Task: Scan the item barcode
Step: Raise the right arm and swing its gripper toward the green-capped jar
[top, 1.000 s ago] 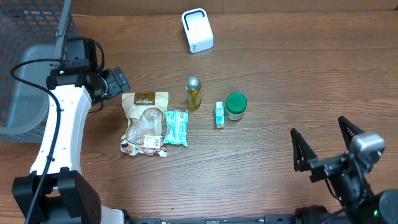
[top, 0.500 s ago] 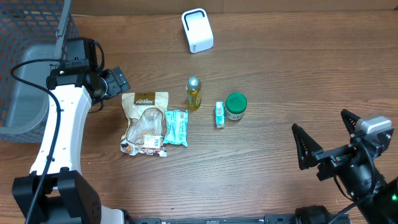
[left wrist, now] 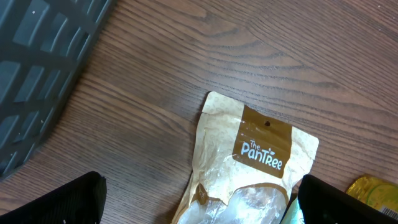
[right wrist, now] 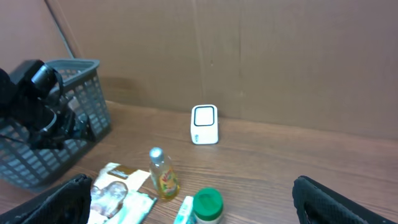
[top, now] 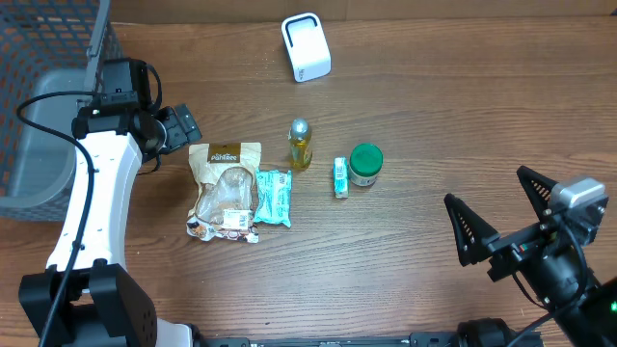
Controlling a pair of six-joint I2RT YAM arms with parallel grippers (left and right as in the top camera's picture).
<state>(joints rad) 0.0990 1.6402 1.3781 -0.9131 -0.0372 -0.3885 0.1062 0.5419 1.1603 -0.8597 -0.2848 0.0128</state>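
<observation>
Left claw: jaws spread wide and holding nothing; it hangs over the table just beside the top left corner of the snack pouch, between that pouch and the grey basket.
Right claw: also fully spread and empty, near the right front of the table, well apart from every item.
Snack pouch: lies flat on the table; the left wrist view shows its brown "The PanTree" label and its top edge between the two dark fingertips.
Teal packet: flat, touching the pouch's right side.
Small bottle: silver cap and yellow contents, just beyond the packet.
Small box: green and white, right of the bottle.
Green-lidded jar: upright, just beside the box.
White scanner: stands near the far edge of the table, well apart from the items.
Barcode: too small to tell on any item.
</observation>
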